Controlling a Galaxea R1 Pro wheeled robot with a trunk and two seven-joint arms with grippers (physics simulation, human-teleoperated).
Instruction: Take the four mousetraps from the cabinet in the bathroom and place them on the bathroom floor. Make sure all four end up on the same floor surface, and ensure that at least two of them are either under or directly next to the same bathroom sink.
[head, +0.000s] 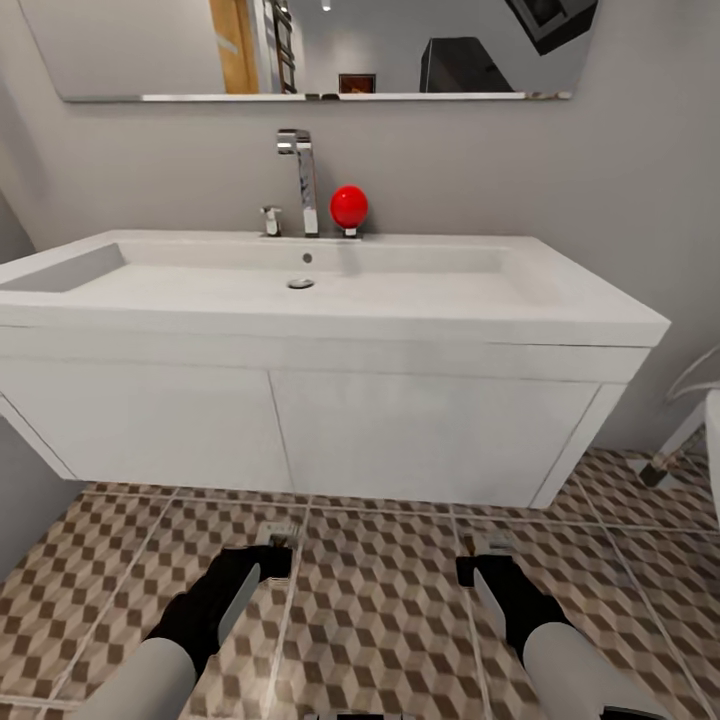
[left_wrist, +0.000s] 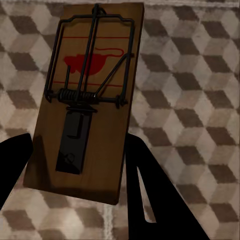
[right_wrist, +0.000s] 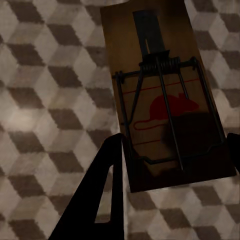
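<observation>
Left claw (head: 278, 545) closed on 1 mousetrap (left_wrist: 87, 100); board's long axis runs along fingers, away from wrist. Right claw (head: 482, 560) clamps second mousetrap (right_wrist: 167, 95) same way. Both hang low above bathroom floor (head: 380, 610), bathroom sink (head: 300, 285) at 12 o'clock, vanity front near. Judgement: next move is base shift to the right, release beside sink; arms equally near.

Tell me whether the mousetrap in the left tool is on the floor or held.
Held. The mousetrap sits between the left tool's dark fingers, with the tiled floor behind it.
</observation>
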